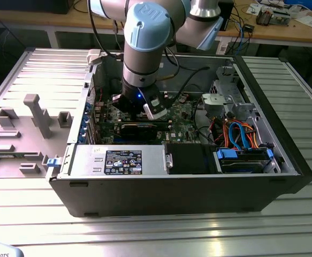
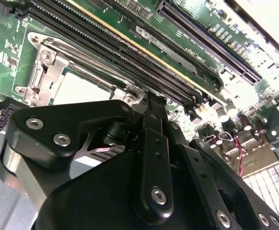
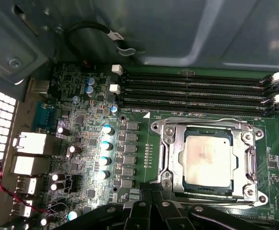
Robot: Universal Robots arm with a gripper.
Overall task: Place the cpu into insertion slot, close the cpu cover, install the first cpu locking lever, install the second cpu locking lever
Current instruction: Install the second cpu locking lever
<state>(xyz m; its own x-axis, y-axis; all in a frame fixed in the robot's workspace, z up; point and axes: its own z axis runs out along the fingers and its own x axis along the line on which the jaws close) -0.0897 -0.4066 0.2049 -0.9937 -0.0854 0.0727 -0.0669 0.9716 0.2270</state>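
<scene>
Though glare blurs it, the cpu [image 3: 209, 160] (dull, square) seems seated.

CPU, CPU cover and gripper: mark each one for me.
cpu [image 3: 208, 160]: first wrist view, centre of its silver-grey top.
cpu cover [image 3: 170, 146]: first wrist view, side bar of the metal frame lying around the chip.
gripper [image 2: 146, 103]: second wrist view, at the black fingertips.
</scene>
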